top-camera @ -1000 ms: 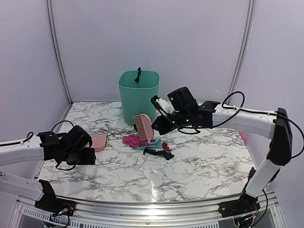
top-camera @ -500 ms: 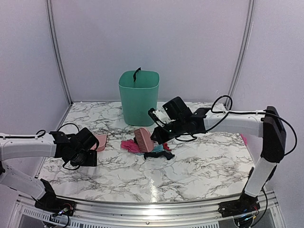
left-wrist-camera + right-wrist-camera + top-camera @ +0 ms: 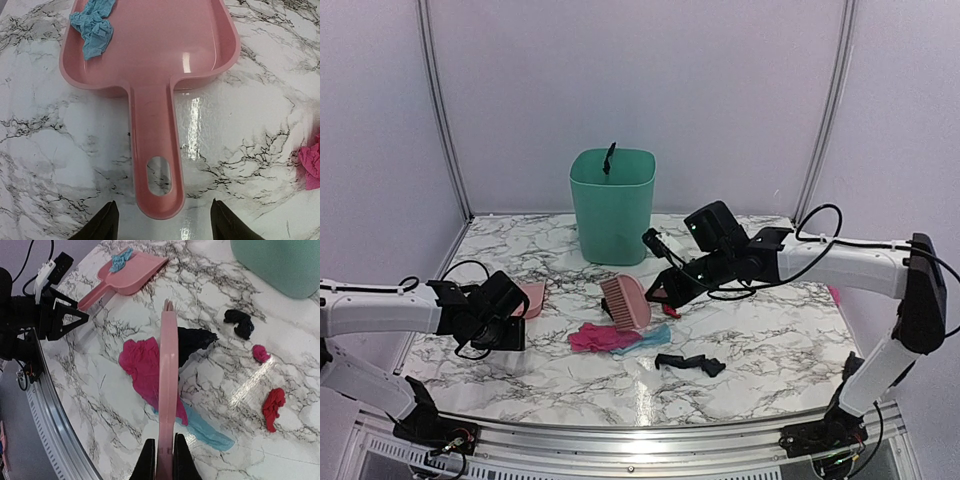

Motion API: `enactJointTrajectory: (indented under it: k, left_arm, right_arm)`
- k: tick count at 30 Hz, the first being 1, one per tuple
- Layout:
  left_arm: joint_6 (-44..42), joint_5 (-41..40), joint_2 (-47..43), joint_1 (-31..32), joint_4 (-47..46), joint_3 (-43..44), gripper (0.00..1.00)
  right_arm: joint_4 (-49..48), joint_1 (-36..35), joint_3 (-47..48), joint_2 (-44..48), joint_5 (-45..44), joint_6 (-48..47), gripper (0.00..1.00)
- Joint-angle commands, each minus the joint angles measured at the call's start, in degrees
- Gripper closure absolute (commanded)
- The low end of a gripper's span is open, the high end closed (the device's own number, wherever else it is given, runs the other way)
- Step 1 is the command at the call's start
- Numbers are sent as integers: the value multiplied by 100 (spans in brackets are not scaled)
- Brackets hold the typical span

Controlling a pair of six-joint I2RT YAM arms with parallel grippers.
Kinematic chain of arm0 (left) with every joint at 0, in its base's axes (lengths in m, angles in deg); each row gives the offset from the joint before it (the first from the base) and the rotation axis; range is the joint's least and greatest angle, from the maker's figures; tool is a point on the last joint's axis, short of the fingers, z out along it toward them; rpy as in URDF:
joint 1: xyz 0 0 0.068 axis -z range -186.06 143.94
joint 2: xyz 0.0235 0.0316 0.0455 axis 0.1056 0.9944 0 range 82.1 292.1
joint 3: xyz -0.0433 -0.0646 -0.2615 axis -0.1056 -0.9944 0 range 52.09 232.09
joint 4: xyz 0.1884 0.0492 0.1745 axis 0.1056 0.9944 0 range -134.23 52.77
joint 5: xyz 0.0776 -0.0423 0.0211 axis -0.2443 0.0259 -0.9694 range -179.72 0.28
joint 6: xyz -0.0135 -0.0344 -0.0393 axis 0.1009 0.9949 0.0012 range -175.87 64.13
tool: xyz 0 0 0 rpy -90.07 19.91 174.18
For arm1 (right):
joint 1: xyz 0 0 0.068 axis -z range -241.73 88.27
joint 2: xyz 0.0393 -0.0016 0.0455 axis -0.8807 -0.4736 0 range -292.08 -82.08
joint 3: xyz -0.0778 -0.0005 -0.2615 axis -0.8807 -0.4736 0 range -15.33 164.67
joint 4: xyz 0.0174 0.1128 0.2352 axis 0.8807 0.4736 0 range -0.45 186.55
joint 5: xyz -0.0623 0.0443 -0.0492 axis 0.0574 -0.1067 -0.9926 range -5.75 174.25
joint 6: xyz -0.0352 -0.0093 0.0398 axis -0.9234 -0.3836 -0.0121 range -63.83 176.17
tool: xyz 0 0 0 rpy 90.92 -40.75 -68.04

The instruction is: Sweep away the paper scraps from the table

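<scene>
right gripper [image 3: 164,460] clamped on 1 brush [image 3: 168,390]. left gripper [image 3: 165,223] spread wide astride 1 dustpan [image 3: 150,45] handle. paper scraps [image 3: 142,365]: 1 in dustpan, 6 beside it on table [image 3: 215,285].

Rear overview, wrist close-ups above table [image 3: 770,350]

right hand [image 3: 164,452] clamped on brush [image 3: 168,385] | paper scraps [image 3: 143,365] scattered around brush | dustpan [image 3: 134,276] apart, upper left
</scene>
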Motion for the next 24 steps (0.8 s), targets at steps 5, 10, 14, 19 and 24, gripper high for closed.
enactJointTrajectory:
  k: [5, 10, 14, 19, 24]
  left_arm:
    - [-320, -370, 240, -231, -378, 41, 39]
    - [-751, -141, 498, -569, -768, 136, 46]
    - [-961, -44, 727, -656, -974, 178, 53]
    - [-1157, 23, 758, -662, -1101, 207, 79]
    - [-1253, 77, 359, -662, -1092, 92, 96]
  right_arm:
    - [-146, 193, 782, 234, -377, -222, 100]
    - [-370, 396, 657, 376, -691, -103, 100]
    - [-506, 577, 587, 510, -686, -12, 100]
    - [-579, 746, 642, 740, -479, -163, 100]
    - [-578, 973, 969, 869, -131, -405, 100]
